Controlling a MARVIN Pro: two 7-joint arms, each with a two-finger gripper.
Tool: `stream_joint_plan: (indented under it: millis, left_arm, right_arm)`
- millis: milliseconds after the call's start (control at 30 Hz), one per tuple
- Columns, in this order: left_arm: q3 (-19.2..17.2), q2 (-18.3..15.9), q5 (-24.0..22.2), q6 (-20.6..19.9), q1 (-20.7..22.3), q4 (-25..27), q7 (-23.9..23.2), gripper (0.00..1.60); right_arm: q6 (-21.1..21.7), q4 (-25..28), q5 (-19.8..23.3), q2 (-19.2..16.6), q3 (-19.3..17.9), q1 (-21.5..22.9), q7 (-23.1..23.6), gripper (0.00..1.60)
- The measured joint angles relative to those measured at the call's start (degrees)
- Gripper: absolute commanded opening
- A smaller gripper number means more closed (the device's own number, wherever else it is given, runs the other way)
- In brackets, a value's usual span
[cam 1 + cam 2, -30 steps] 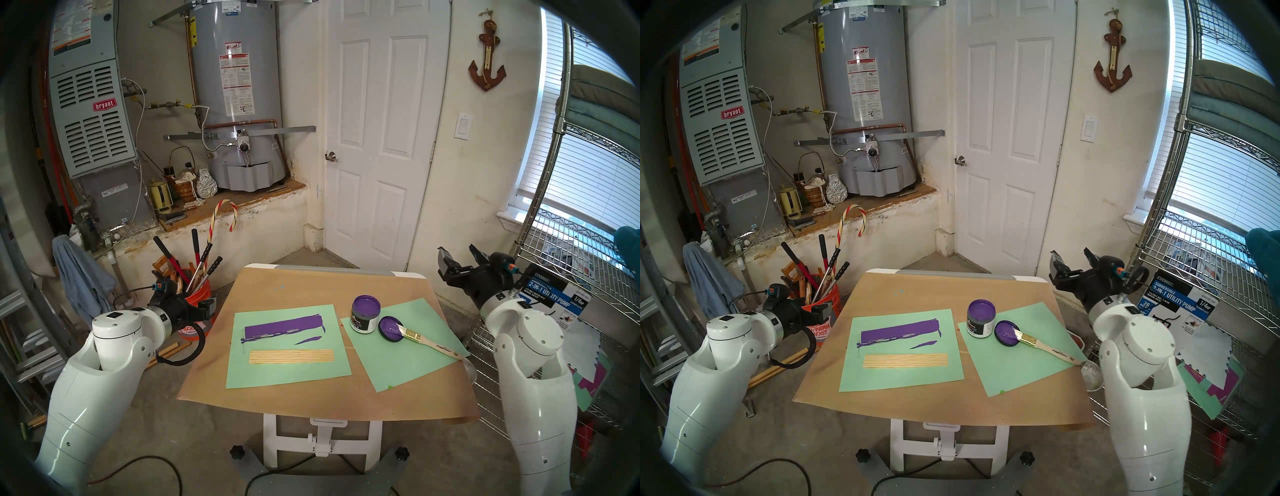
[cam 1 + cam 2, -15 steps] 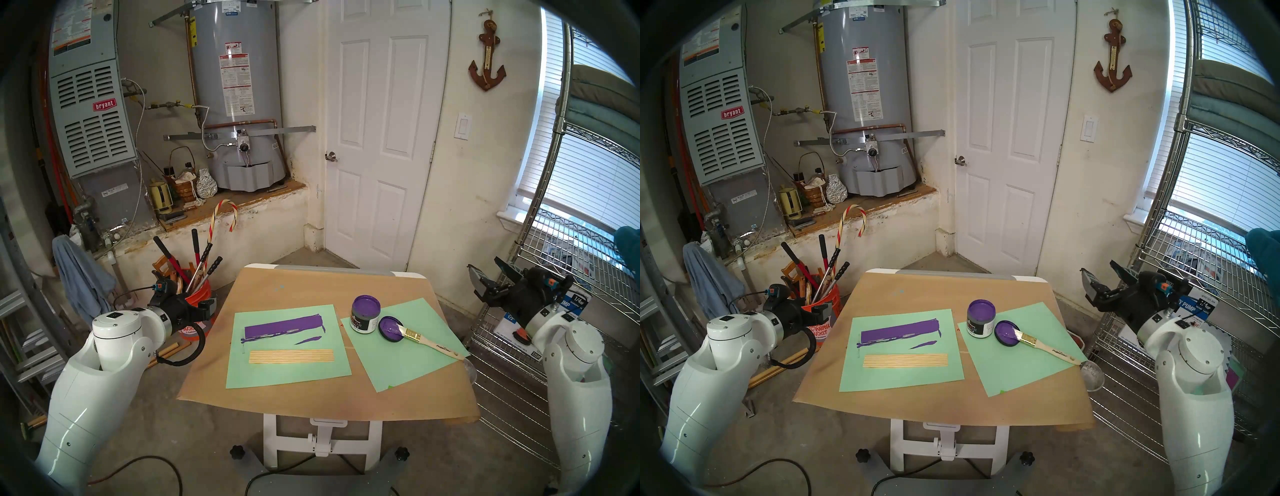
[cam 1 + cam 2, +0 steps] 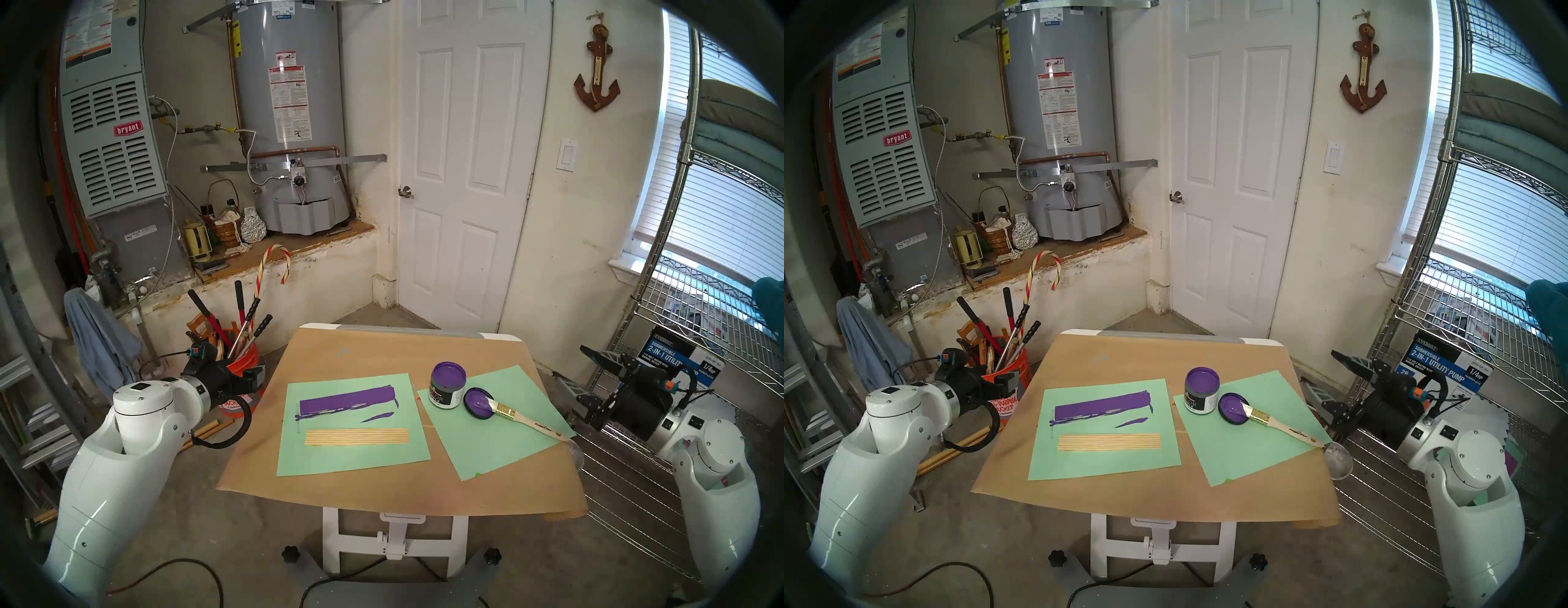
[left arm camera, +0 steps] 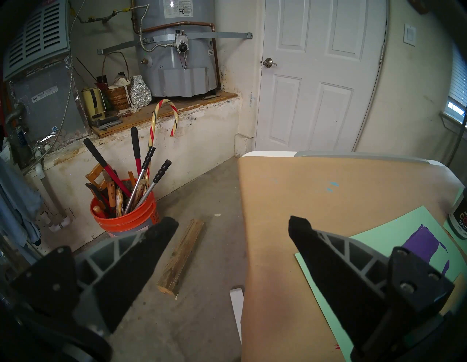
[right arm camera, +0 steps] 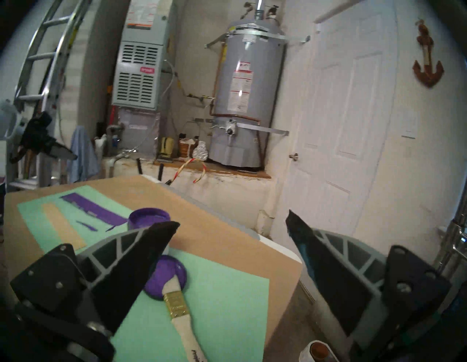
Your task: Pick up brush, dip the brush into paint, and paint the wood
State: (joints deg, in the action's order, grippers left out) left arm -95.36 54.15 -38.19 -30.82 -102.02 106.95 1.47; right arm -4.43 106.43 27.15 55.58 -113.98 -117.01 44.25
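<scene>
Looking over the tabletop [image 3: 382,352], covered w/ brown paper: two green sheets on it. Left sheet [image 3: 322,458] carries the wood [image 3: 357,437], bare tan, just below a purple smear [image 3: 347,401]. Right sheet [image 3: 500,446] has the paint [image 3: 448,384] jar, open, beside its lid [image 3: 478,402]; brush [image 3: 526,419] bristles rest on the lid. My right hand [image 3: 583,380] hangs off the tabletop's right edge, fingers spread, empty. Left hand [image 4: 231,228] likewise spread, empty, off the left edge.

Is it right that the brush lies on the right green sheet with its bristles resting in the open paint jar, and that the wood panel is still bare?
Not quite. The brush does lie on the right green sheet, but its bristles rest on the purple-smeared lid beside the paint jar, not in the jar; the head stereo left view shows it. The wood panel is bare.
</scene>
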Motion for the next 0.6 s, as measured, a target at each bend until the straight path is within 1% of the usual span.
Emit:
stream_joint_plan:
  millis: [100, 167, 233, 333, 467, 600]
  left_arm:
    - [0.0, 0.0, 0.0, 0.0, 0.0, 0.0, 0.0, 1.6]
    - [0.0, 0.0, 0.0, 0.0, 0.0, 0.0, 0.0, 1.6]
    - [0.0, 0.0, 0.0, 0.0, 0.0, 0.0, 0.0, 1.6]
    - [0.0, 0.0, 0.0, 0.0, 0.0, 0.0, 0.0, 1.6]
    - [0.0, 0.0, 0.0, 0.0, 0.0, 0.0, 0.0, 1.6]
    - [0.0, 0.0, 0.0, 0.0, 0.0, 0.0, 0.0, 1.6]
  right_arm:
    - [0.1, -2.0, 1.0, -0.8, 1.0, 0.8, 2.2, 1.6]
    - [1.5, -2.8, 1.7, -1.3, 1.6, 1.5, 2.7, 1.6]
    - [3.9, -3.5, 2.3, -1.7, 2.4, 2.1, 2.9, 1.6]
    - [5.9, -4.3, 2.7, -2.3, 3.2, 2.8, 3.3, 1.6]
    - [6.3, -5.0, 1.7, -3.0, 4.3, 3.4, 3.8, 1.6]
    - [4.9, -5.3, -0.5, -3.4, 5.5, 3.5, 4.3, 1.6]
